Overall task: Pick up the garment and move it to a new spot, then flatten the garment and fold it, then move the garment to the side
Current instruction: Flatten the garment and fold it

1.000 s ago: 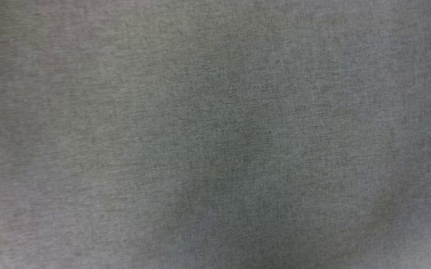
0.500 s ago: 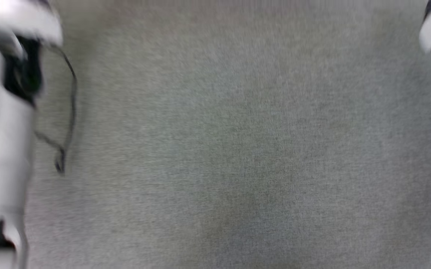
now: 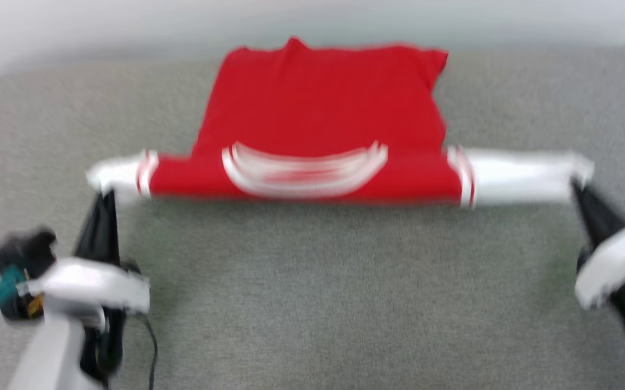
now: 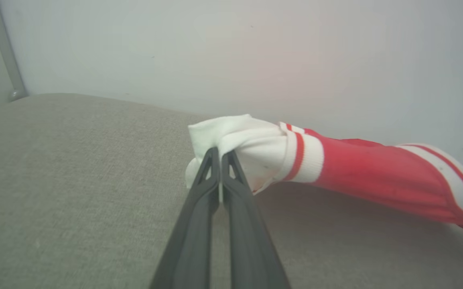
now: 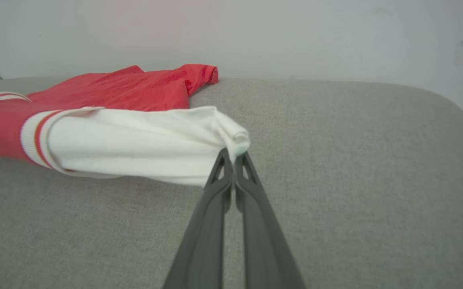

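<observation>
Two pinchers shut on garment [image 3: 323, 103] — left gripper [image 4: 220, 156] on one sleeve tip, right gripper [image 5: 233, 156] on other. Stretched over grey cushion [image 3: 312, 303] (near wall [image 3: 312, 19]). Soft, floppy, light — sleeves seem good holds.

The head camera looks down over a grey fabric surface [image 3: 312, 303]. Both low, close wrist cameras share its red white-sleeved jersey [image 3: 323, 103].

Noted: the red jersey-style T-shirt [image 3: 318, 108] has a red body, white short sleeves at 9 and 3 o'clock, and red-and-white striped trim at the sleeve seams and collar. The woven upholstery surface [image 3: 312, 303] is heathered grey. The smooth wall [image 4: 231, 48] is pale grey-white. The left gripper [image 4: 219, 156] and right gripper [image 5: 233, 154] have dark grey fingers.
</observation>
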{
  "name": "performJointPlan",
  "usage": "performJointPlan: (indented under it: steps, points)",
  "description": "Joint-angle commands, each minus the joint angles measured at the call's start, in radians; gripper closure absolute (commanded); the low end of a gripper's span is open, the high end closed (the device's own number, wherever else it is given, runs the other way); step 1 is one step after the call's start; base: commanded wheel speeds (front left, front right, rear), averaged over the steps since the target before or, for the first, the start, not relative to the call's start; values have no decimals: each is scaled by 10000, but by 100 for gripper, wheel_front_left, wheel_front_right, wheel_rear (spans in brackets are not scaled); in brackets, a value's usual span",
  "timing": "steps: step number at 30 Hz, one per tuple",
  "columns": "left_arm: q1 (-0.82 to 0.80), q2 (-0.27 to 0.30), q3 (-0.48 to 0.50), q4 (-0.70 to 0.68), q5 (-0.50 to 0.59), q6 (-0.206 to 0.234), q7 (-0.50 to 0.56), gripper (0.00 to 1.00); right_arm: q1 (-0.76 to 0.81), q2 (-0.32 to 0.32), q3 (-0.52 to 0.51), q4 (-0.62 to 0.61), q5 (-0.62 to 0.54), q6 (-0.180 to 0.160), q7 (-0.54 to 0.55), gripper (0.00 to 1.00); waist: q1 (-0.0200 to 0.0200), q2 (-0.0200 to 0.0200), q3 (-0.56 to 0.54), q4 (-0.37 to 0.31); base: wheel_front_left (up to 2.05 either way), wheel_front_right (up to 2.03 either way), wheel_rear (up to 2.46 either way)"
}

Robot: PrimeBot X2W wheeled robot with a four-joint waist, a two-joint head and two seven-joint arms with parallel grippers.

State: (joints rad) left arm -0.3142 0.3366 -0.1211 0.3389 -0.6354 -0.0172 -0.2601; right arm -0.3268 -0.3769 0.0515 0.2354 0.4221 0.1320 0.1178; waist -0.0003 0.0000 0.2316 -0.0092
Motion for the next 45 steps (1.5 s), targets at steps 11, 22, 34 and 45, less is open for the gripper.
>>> performJointPlan:
  steps: [11,22,34,45]
  points:
    - [3810,-212,-323,-1165,-102,771,535,100,4789,1393,-1243,-1467,-76,-23,808,100,3,0,-1929,356,0,0,0]
    - [5205,-401,-835,-1473,-6,1096,935,100,6582,2094,-1032,-1354,-590,-22,2441,76,3,0,-2310,467,0,0,0]
    - [4549,-583,-1238,-1879,250,1200,970,100,4616,1763,-1716,-1718,-482,-17,2545,0,3,0,-1705,1072,0,0,0]
    - [3169,-932,-1605,-2831,650,1064,593,100,-1389,1329,-2672,1220,-845,-17,2948,0,3,0,271,1940,0,0,0]
